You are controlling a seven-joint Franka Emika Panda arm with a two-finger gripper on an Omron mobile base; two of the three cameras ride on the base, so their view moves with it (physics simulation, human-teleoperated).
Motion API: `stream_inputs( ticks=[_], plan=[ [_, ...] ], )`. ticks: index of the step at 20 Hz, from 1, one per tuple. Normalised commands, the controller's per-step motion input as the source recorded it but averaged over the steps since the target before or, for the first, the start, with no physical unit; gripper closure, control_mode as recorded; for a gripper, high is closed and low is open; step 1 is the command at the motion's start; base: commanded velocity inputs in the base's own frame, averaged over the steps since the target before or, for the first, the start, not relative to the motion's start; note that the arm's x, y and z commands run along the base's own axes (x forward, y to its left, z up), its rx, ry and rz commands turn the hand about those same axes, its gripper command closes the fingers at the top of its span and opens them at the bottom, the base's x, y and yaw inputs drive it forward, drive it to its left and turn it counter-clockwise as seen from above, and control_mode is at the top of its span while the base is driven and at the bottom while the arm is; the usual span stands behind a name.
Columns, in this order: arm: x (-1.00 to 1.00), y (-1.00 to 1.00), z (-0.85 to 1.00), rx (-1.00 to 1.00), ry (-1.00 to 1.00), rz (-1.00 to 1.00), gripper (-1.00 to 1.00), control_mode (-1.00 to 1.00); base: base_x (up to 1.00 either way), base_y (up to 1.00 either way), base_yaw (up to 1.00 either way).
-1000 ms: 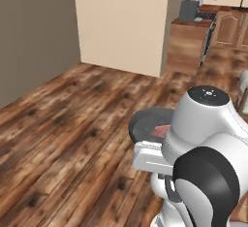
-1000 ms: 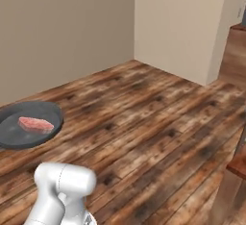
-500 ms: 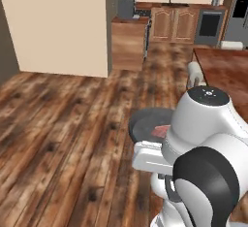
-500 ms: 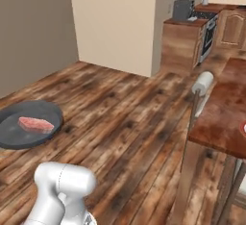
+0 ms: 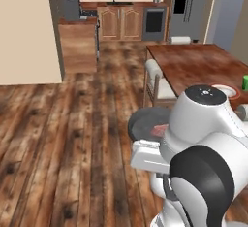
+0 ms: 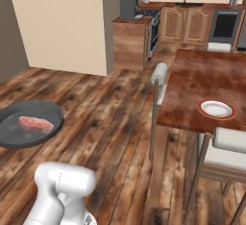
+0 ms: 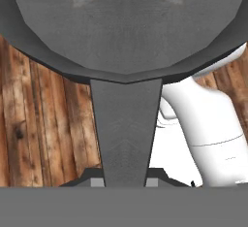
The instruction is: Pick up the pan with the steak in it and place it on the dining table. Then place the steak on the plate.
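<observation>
small flat pinkish-red steak (image 6: 35,123): in round dark grey pan (image 6: 19,137), left | red-rimmed round plate (image 6: 216,108): on reddish-brown wooden dining table (image 6: 192,82), right, near edge

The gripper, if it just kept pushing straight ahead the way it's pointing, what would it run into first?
The gripper is already shut on the handle of the pan, which runs straight out along its line. Going on, it would slide up that handle into the pan's round body. Beyond the pan, depth is unclear.

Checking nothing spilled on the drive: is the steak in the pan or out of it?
In. The steak lies flat inside the pan, which is carried above the wood floor.
</observation>
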Motion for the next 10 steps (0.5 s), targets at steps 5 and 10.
stream_inputs(
  ticks=[5, 10],
  plan=[
    [0.00, 0.00, 0.00, 0.00, 0.00, 0.00, 1.00, 1.00, 0.00, -0.02, -0.04],
    [0.00, 0.00, 0.00, 0.00, 0.00, 0.00, 1.00, 1.00, 0.01, 0.09, 0.00]
  ],
)
